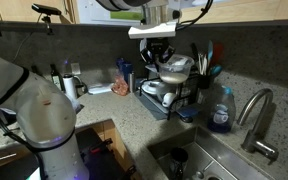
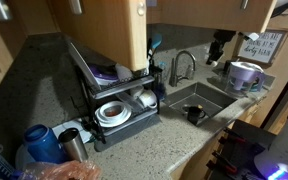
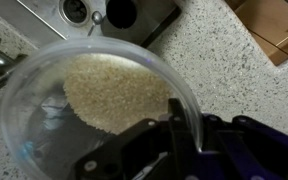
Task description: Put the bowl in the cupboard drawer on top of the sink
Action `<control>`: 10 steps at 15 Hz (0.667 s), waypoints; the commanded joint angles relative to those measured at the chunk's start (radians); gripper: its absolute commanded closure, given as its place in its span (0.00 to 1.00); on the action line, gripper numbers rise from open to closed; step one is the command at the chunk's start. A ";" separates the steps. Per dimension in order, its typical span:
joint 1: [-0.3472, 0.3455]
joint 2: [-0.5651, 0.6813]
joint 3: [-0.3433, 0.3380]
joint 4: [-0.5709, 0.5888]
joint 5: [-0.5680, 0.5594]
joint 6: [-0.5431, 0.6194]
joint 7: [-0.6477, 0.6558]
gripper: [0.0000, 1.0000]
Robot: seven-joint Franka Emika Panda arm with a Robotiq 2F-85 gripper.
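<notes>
One bowl (image 3: 104, 95) (blurred), rim partly off-frame

- Black 2-tier dish rack (image 2: 134, 106) on speckled counter (image 2: 174, 150); white plates (image 2: 112, 112) in lower tier.
- Blue soap bottle (image 1: 220, 112) w/ pump, on counter.
- Utensils (image 1: 202, 58) upright at rack end.
- Framed sign (image 2: 265, 45) at wall, pitcher (image 2: 244, 73) in front.
- Blue container (image 2: 39, 142) beside steel tumbler (image 2: 72, 145).

Small translucent-white bowl (image 3: 54, 115), upright, holding grains, aloft just beside the stainless steel sink (image 2: 216, 98)
</notes>
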 commanded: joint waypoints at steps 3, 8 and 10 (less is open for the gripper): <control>0.005 -0.005 -0.010 -0.001 -0.007 0.002 -0.012 0.99; 0.012 0.001 -0.021 0.039 -0.016 -0.003 -0.050 0.99; 0.018 0.007 -0.020 0.066 -0.016 -0.012 -0.079 0.99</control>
